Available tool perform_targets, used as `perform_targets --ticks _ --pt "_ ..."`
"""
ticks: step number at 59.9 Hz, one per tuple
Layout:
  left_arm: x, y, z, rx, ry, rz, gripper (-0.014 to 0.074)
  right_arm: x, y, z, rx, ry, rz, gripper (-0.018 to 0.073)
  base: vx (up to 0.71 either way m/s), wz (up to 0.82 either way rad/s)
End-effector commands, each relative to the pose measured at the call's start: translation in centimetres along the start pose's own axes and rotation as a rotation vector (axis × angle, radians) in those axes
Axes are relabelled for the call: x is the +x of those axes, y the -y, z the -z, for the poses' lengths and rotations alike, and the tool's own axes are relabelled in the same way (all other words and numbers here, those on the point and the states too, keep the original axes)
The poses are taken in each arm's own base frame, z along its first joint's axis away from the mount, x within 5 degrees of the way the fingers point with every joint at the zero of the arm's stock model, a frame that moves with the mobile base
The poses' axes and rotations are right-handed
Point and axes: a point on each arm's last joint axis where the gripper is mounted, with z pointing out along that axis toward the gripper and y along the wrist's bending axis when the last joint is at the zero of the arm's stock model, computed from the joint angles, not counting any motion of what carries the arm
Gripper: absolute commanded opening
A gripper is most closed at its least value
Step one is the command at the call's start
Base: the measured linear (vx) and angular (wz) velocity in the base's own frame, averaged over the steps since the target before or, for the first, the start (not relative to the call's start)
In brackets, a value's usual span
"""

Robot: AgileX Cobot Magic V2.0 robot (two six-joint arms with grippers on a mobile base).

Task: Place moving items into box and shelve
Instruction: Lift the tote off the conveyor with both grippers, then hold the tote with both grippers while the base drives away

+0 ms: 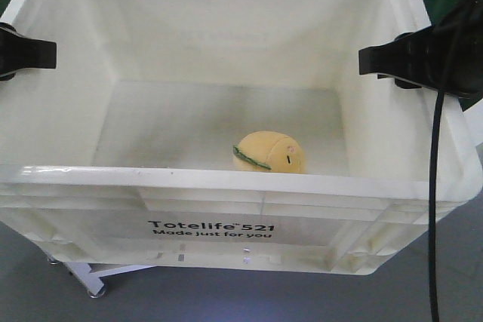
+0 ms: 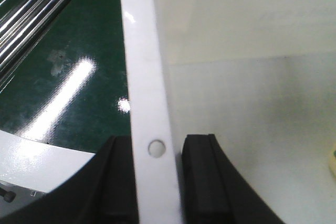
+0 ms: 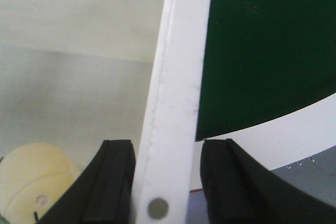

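The white box (image 1: 241,180), printed "Totelife 521", fills the front view, its near end hanging over grey floor. One of the moving items, a yellow-orange plush toy (image 1: 270,152) with a green leaf strip, lies on the box floor near the front wall. It also shows in the right wrist view as the toy (image 3: 31,179). My left gripper (image 1: 51,52) straddles the left rim (image 2: 142,77), one finger outside and one inside, closed against it (image 2: 156,141). My right gripper (image 1: 364,59) clamps the right rim (image 3: 181,51) the same way (image 3: 168,144).
A green surface (image 2: 79,56) lies beside and behind the box, with metal rails (image 2: 37,9) at its far left. A white frame with a caster (image 1: 90,283) stands under the box. A black cable (image 1: 434,209) hangs down at the right.
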Motion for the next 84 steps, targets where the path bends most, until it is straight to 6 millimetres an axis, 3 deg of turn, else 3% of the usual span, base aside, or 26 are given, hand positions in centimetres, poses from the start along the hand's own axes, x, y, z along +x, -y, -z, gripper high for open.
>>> perform_targets --ticks 1,47,84 --pt "-2.03 0.05 2.33 0.033 0.213 -0.015 0.014 -1.62 0.88 1.76 0.023 0.147 -0.013 0.0148 0.0 0.0" --pt "-2.03 0.05 2.33 0.033 0.213 -0.015 0.014 -1.62 0.88 1.76 0.023 0.147 -0.013 0.0148 -0.01 0.04" --pt "-2.03 0.05 2.33 0.033 0.213 -0.015 0.014 -1.62 0.88 1.76 0.023 0.147 -0.013 0.0148 -0.07 0.37"
